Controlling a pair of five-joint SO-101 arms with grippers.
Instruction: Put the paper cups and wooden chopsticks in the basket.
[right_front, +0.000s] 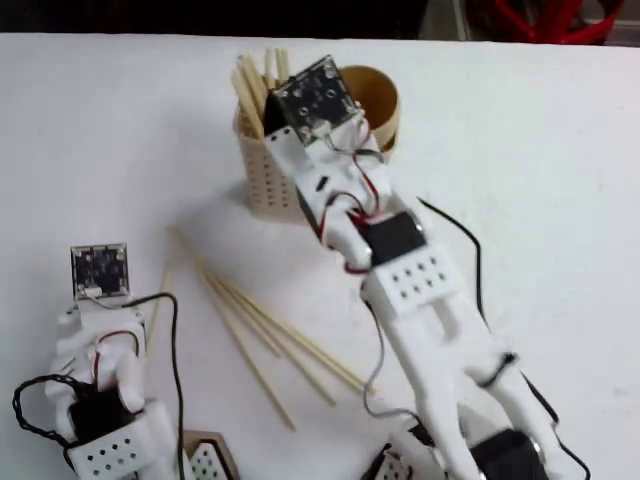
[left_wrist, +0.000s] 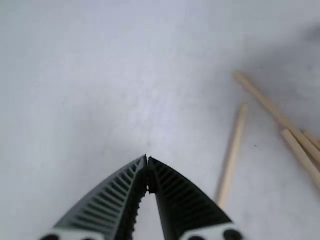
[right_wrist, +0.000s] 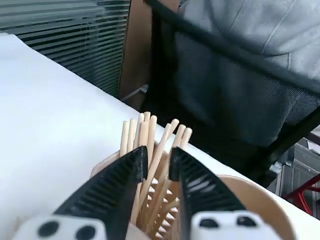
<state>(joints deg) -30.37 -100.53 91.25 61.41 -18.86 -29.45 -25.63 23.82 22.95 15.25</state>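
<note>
Left fingers (left_wrist: 120, 197) are pressed together in the left wrist view, loose chopsticks (left_wrist: 232, 150) lying apart from them on the bench (left_wrist: 100, 75); in the right wrist view, right fingers (right_wrist: 115, 185) stand slightly spread just above upright chopsticks (right_wrist: 150, 135); the high view has these in the basket (right_front: 268, 185) beside the paper cup (right_front: 385, 100).

White table (right_front: 80, 120); blinds (right_wrist: 75, 30); black mesh chair (right_wrist: 225, 115).
</note>
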